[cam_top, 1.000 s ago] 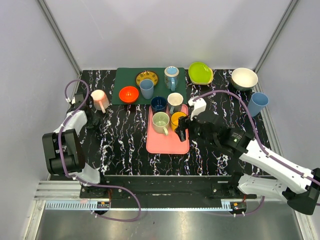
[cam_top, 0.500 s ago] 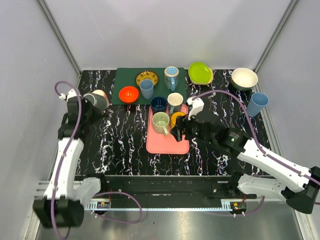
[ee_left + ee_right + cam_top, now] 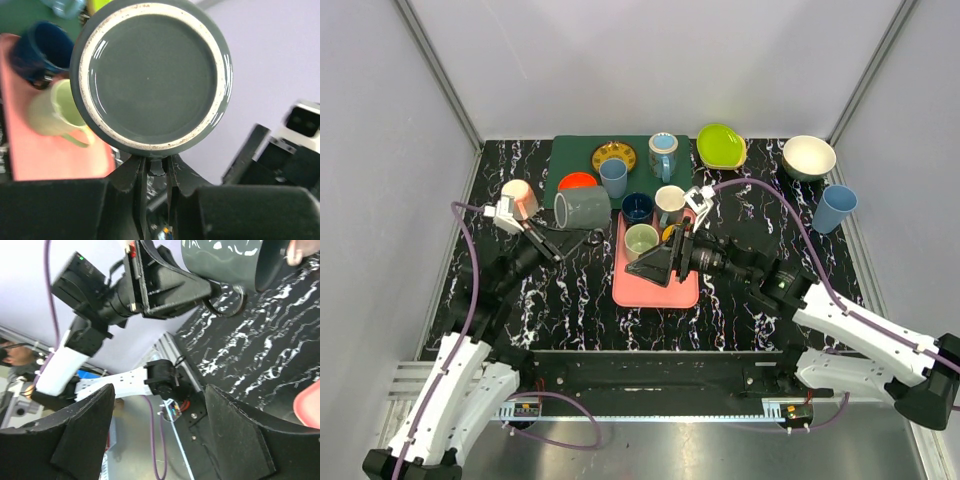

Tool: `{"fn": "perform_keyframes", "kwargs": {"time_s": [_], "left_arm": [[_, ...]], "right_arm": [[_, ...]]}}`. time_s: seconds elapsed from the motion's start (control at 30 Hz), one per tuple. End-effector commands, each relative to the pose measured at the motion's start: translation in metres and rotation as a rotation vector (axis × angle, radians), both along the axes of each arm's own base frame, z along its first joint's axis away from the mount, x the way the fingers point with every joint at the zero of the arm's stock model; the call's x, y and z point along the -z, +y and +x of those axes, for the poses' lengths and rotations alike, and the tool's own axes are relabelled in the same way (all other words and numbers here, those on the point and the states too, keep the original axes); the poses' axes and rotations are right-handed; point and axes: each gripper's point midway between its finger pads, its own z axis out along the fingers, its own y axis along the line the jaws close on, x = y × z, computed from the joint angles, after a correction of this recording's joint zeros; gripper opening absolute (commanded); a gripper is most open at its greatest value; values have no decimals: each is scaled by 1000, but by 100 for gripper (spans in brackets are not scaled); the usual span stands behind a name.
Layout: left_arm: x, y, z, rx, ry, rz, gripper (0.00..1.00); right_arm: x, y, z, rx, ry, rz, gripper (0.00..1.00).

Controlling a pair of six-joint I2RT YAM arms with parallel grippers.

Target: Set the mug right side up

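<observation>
grey mug (image 3: 582, 208) now lifted sideways — left gripper (image 3: 578, 240) pinching its handle (image 3: 156, 166), right gripper (image 3: 655, 264) apparently spread, empty

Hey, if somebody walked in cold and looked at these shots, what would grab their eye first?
The dark grey mug stands out first, held aloft on its side by its handle in the left end effector, just left of the pink tray. Its base fills the left wrist view. Next comes the right end effector, spread wide open over that tray.
</observation>
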Motion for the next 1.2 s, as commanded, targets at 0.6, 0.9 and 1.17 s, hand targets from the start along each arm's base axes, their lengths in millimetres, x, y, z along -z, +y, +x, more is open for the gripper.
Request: {"fn": "perform_keyframes", "kwargs": {"time_s": [0.6, 0.9, 1.17], "left_arm": [[-105, -62, -90, 488, -411, -279, 0], [-92, -73, -92, 512, -379, -274, 0], [-87, -81, -95, 543, -371, -256, 0]], "right_arm": [[-51, 39, 0, -247, 11, 208, 79], [-52, 47, 12, -263, 40, 236, 60], [-64, 43, 18, -251, 35, 305, 12]]}}
